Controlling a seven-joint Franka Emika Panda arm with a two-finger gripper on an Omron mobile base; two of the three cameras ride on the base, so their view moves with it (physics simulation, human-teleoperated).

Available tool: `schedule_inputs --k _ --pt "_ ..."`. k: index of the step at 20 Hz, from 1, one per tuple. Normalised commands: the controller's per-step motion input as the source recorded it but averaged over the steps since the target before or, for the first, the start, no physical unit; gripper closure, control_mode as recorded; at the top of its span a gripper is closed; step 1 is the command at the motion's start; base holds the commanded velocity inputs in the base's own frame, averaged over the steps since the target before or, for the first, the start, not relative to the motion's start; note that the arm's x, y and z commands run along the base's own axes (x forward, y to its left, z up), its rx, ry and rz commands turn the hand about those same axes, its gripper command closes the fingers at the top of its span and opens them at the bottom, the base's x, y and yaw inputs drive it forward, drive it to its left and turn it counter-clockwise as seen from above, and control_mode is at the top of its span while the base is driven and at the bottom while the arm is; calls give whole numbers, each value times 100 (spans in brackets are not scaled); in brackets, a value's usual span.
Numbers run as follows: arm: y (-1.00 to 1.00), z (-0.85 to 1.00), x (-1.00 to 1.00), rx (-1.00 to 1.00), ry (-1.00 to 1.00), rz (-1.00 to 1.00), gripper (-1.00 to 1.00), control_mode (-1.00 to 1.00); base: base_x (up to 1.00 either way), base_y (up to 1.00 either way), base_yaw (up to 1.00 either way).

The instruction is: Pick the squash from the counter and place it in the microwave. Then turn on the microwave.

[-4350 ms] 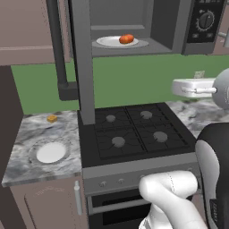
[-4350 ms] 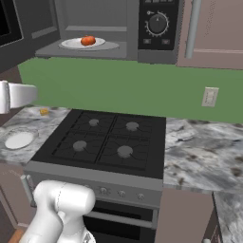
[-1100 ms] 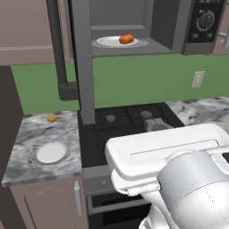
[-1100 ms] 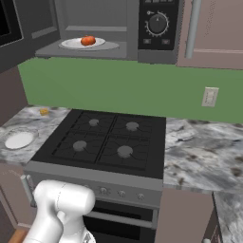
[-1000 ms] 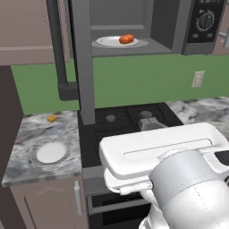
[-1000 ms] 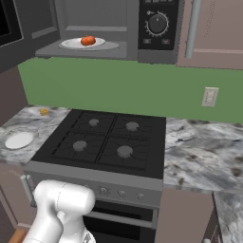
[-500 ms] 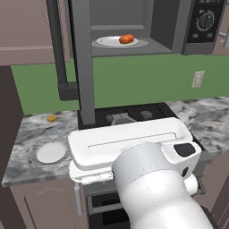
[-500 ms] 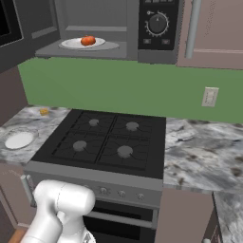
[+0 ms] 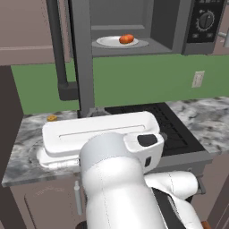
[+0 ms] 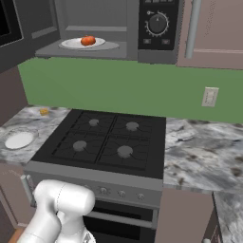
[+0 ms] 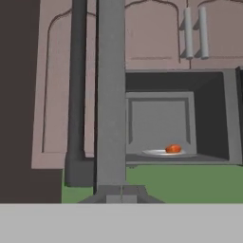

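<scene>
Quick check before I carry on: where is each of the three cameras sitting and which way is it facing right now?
Left base view: behind the arm to its left, facing the open microwave and stove; the white arm looms across the foreground.
Right base view: behind the arm to its right, looking down over the stove and counter; a white arm joint shows at lower left.
Hand view: on the hand, facing the microwave's edge-on open door and cavity.
Shared: all three see the squash on its plate inside the microwave.

no legible text, microwave (image 10: 118, 28) dial marks too small to read
</scene>
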Motion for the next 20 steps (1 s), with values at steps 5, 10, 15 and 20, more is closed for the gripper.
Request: schedule_inputs --k 5,10,15,20 --pt "27 0 24 0 0 -5 100 -100 0 0 0" --pt "27 0 17 0 0 -7 100 -100 0 0 0" --pt "24 0 16 0 0 -8 100 -100 0 0 0" --pt "22 0 16 0 0 -10 100 -100 0 0 0"
